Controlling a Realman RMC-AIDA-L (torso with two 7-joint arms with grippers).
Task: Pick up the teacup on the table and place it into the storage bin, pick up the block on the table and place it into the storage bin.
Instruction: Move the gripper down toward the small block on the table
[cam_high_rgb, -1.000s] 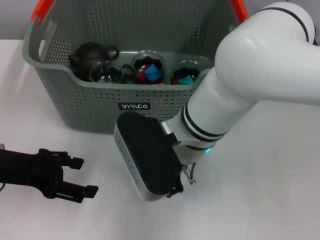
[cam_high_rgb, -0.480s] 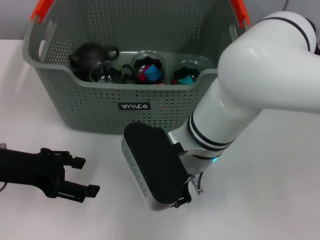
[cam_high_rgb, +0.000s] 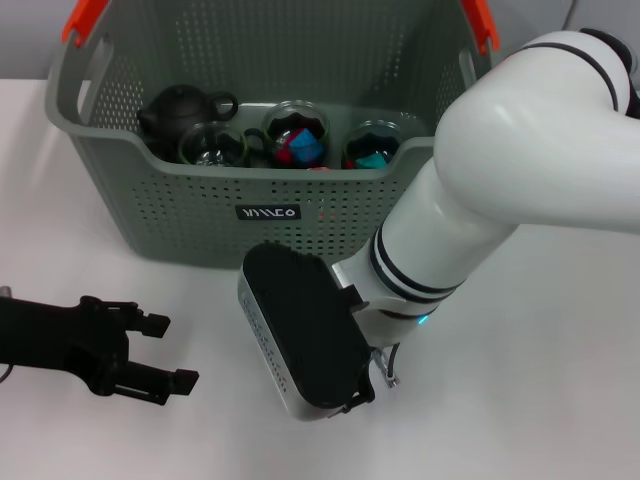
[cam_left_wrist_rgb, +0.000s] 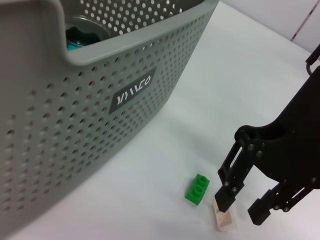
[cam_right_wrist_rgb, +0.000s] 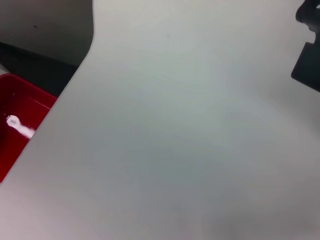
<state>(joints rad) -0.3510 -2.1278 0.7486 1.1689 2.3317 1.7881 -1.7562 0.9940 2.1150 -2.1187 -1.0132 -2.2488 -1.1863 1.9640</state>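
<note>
Step in hand: the block. Glass teacups (cam_high_rgb: 298, 131) already sit inside the storage bin (cam_high_rgb: 150, 215), beside a dark teapot (cam_high_rgb: 175, 108), some with coloured pieces in them. No cup is left out on the worktop (cam_high_rgb: 540, 390) that I can see.

Right arm at work. Head view: it reaches down in front of the bin, at about 6 o'clock from the label, and its bulk hides whatever lies beneath.

Left wrist view fills that gap. My right gripper (cam_left_wrist_rgb: 245, 205) is low over the worktop, fingers spread and grasping nothing. A green block (cam_left_wrist_rgb: 198, 189) lies flat, near the bin's front wall. A pale block (cam_left_wrist_rgb: 223, 219) lies just beside it, right under one finger (cam_left_wrist_rgb: 227, 192). I cannot tell whether the finger touches it or is just above. I judge the pale one is the target, but not with certainty.

Next move, as I judge it: centre the gap over one block so both fingers straddle it, drop, pinch, lift over the bin rim. Risk: the neighbouring block gets nudged or caught.

Left gripper (cam_high_rgb: 165, 352) idle at 8 o'clock in the head view, fingers released, well apart from the bin.

Right wrist view gives bare worktop, the table edge and a red object (cam_right_wrist_rgb: 20, 120) beyond it. No block.
</note>
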